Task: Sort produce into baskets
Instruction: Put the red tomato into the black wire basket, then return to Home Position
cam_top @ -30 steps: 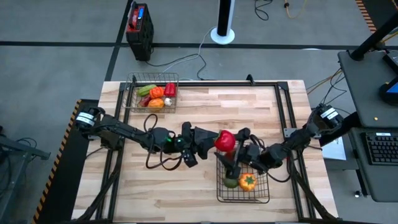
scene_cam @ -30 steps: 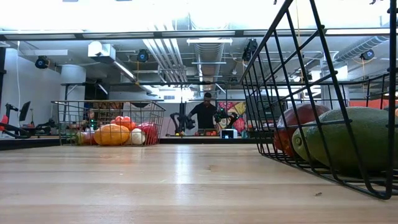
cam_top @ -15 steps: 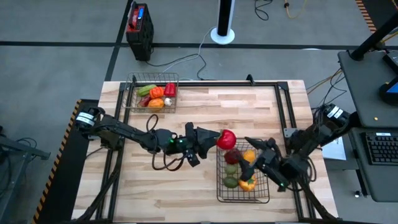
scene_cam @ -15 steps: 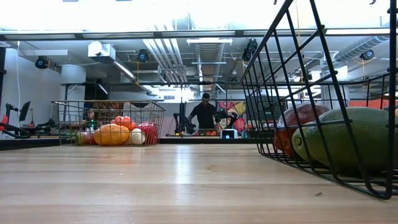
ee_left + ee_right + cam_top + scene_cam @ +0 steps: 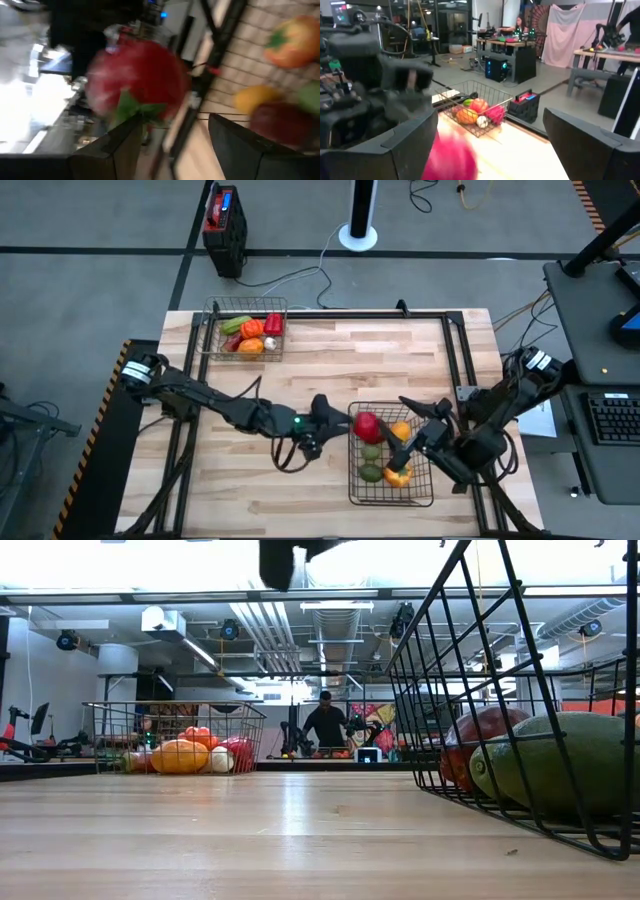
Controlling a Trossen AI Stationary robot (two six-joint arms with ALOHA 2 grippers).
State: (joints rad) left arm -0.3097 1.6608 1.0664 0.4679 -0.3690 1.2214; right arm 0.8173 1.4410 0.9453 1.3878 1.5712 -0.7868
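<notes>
At the table's far left corner we note the smaller basket (image 5: 243, 330) holding red, orange and green produce plus a white garlic (image 5: 268, 343). Moving right, the left gripper (image 5: 343, 421) sits at the near basket's left rim. We cannot tell whether its fingers grip the red pepper (image 5: 366, 425) between them or have let go; the pepper is in the air above the basket's top left corner. The near basket (image 5: 391, 497) holds green, orange and dark red pieces. Right gripper (image 5: 408, 442), fingers spread and empty, hovers over its right side.
</notes>
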